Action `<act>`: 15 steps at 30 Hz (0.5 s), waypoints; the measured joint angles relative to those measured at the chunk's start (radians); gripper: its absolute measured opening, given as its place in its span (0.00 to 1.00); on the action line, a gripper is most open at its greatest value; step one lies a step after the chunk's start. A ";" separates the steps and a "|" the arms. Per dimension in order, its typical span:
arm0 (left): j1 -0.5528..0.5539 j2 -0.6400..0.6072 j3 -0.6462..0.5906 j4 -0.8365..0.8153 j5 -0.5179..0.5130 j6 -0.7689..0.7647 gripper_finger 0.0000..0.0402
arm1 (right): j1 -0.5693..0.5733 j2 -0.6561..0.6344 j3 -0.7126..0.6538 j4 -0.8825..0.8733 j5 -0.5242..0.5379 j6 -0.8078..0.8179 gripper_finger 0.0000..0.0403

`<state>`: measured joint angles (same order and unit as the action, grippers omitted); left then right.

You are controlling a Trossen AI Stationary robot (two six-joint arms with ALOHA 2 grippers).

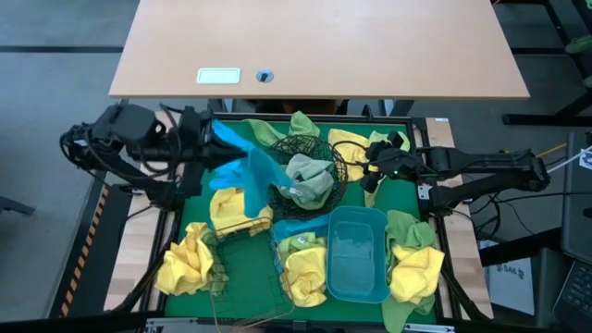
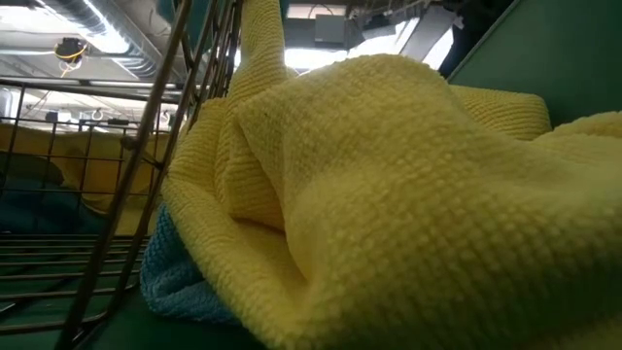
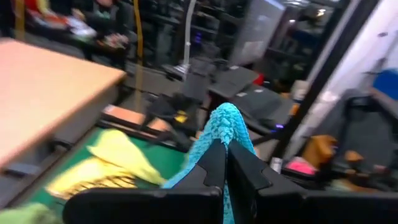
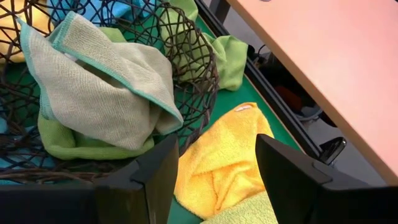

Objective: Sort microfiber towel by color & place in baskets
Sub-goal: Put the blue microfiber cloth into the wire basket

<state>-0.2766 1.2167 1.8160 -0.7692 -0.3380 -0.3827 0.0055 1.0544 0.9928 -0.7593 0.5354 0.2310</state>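
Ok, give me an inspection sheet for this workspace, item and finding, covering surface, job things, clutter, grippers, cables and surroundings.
Surface: green mat, largely covered with cloths.
Job's things: black wire-mesh bowl holds light green towels; copper wire basket has a yellow towel at its far end; plastic tub looks empty. Loose yellow and green towels lie around them.
Clutter: nothing seen.
Grippers: left gripper shut on a blue towel lifted above the mat; right gripper open over a yellow towel beside the bowl.
Cables: bundles on both arms; one by the mat's right edge.
Surroundings: wooden desk behind; a person seated in the room in the left wrist view.
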 joint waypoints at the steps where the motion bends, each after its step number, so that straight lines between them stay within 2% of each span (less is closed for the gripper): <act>1: -0.017 0.000 0.000 0.000 0.011 -0.026 0.00 | 0.000 0.000 0.000 0.000 0.000 0.000 0.53; 10: -0.176 0.065 0.000 0.000 0.034 -0.215 0.00 | 0.000 -0.006 0.000 0.000 0.000 0.000 0.53; 15: -0.257 0.120 0.000 -0.004 0.038 -0.246 0.00 | 0.000 -0.006 0.000 0.000 0.000 0.000 0.53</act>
<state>-0.5332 1.3371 1.8160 -0.7734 -0.2999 -0.6291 0.0055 1.0489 0.9928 -0.7589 0.5354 0.2310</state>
